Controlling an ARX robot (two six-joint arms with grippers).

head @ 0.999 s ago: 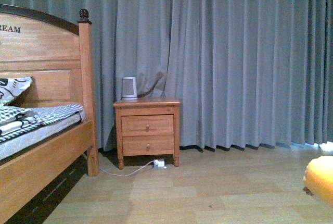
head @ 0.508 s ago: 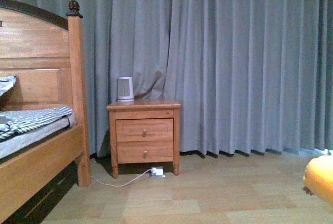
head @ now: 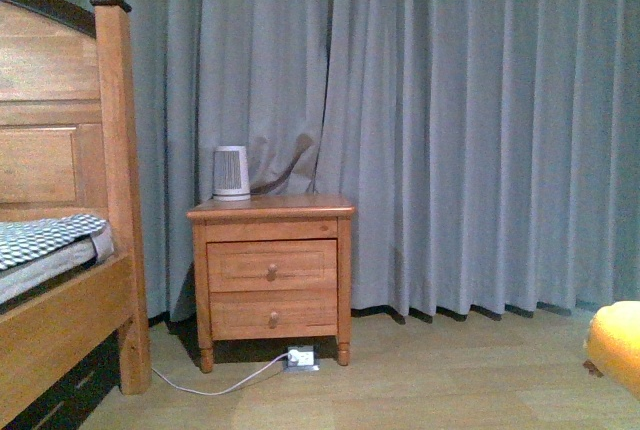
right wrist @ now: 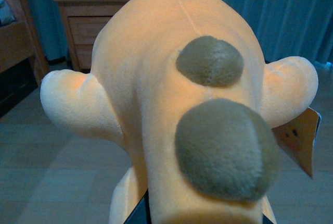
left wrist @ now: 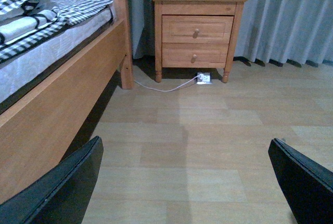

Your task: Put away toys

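Observation:
The yellow-orange plush animal [right wrist: 171,78] fills the right wrist view, with two grey-brown round patches, two stubby side parts and a paper tag. My right gripper [right wrist: 203,216] is shut on it; only slivers of the dark fingers show beneath the plush. In the front view an edge of the plush [head: 615,345] shows at the lower right, above the floor. My left gripper [left wrist: 190,182] is open and empty, its two dark fingers [left wrist: 67,187] spread wide above the wooden floor.
A wooden nightstand [head: 270,275] with two drawers stands against grey curtains [head: 450,120], with a small white appliance [head: 231,172] on top. A white cable and plug [head: 300,357] lie under it. A wooden bed [head: 60,250] is on the left, also in the left wrist view [left wrist: 57,73].
The front view has shifted: the bed and nightstand have slid left and grown larger. The plush stays at the lower right edge.

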